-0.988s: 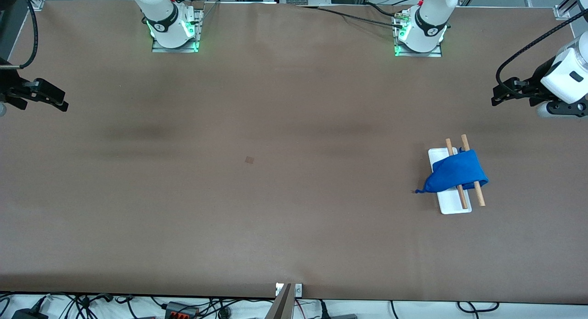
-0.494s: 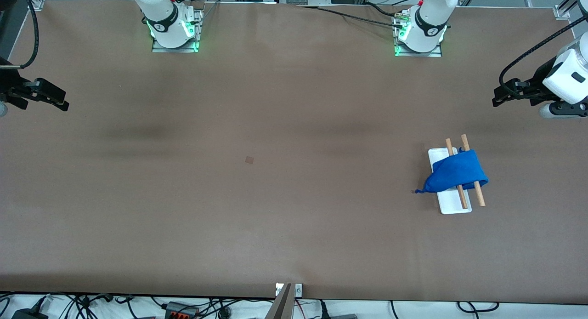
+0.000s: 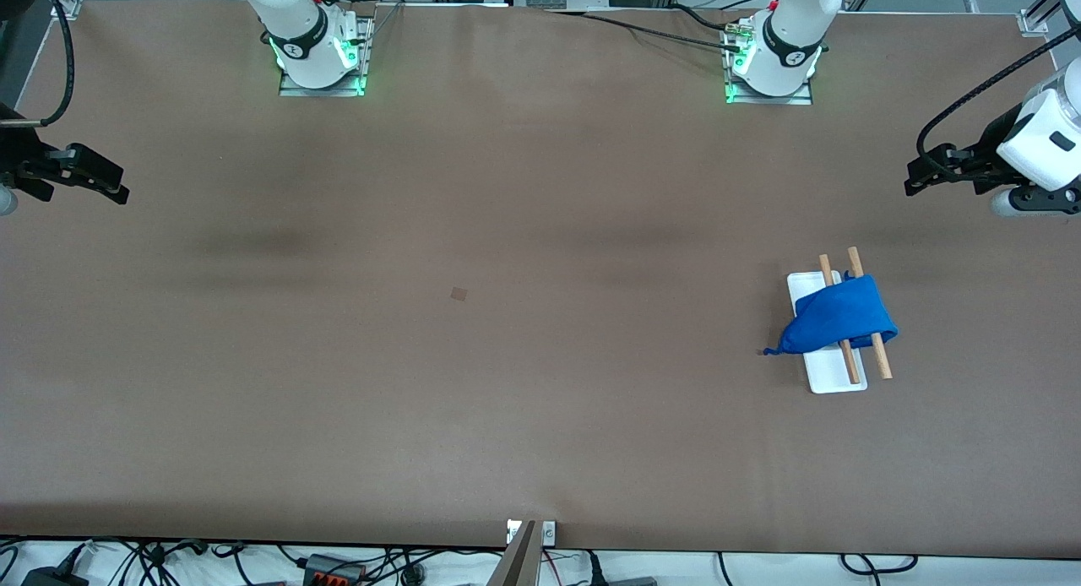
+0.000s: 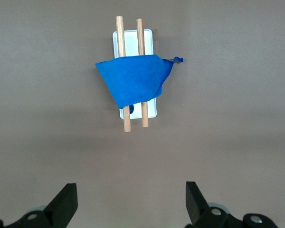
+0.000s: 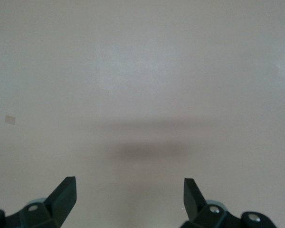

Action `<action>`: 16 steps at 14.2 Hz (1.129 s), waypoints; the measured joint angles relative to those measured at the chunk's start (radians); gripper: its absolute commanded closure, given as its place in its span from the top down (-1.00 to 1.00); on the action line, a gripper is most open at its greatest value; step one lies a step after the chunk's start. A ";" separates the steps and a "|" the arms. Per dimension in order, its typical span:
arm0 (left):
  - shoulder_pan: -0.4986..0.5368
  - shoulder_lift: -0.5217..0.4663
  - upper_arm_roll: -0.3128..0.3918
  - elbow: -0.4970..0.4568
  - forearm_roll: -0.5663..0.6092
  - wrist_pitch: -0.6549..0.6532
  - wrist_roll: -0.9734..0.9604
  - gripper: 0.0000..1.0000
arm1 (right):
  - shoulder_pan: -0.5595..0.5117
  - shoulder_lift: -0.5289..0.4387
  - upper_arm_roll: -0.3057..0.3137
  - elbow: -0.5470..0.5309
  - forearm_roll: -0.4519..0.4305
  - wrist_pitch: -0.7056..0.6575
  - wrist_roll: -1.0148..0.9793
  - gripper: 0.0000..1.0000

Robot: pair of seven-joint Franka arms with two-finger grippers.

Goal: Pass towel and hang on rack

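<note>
One towel, draped over both rods of one rack; I judge hanging done, nothing left but parking. Left gripper: jaws apart, empty, rack well ahead of them. Right gripper: jaws apart, empty, over bare table, waiting.

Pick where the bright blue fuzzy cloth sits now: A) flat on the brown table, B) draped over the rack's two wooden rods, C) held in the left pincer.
B: the bright blue fuzzy cloth lies across both wooden rods of the white-based rack; both pincers are open and away.
</note>
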 measured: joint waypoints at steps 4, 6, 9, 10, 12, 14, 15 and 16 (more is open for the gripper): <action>0.004 -0.007 0.002 0.000 0.000 -0.086 -0.002 1.00 | 0.001 0.000 0.000 0.000 0.000 0.000 0.000 1.00; 0.004 -0.014 0.002 0.000 0.000 -0.100 -0.003 1.00 | 0.001 0.000 0.000 0.000 0.000 0.000 0.000 1.00; 0.003 -0.020 0.001 0.000 0.000 -0.102 -0.053 1.00 | 0.001 0.000 0.000 0.000 0.000 0.000 0.000 1.00; 0.001 -0.020 0.000 0.000 0.000 -0.102 -0.069 1.00 | 0.001 0.000 0.000 0.000 0.000 0.000 0.000 1.00; -0.002 -0.020 -0.001 0.000 0.000 -0.102 -0.084 1.00 | 0.001 0.000 0.000 0.000 0.000 0.000 -0.001 1.00; -0.003 -0.019 0.000 0.000 0.000 -0.102 -0.087 1.00 | 0.001 0.000 0.000 0.000 0.000 0.000 -0.001 1.00; -0.003 -0.018 -0.001 0.000 0.000 -0.102 -0.088 1.00 | 0.001 0.000 0.000 0.000 0.000 0.000 -0.001 1.00; -0.003 -0.015 -0.001 0.000 0.000 -0.102 -0.088 1.00 | 0.001 0.000 0.000 0.000 0.000 0.000 -0.001 1.00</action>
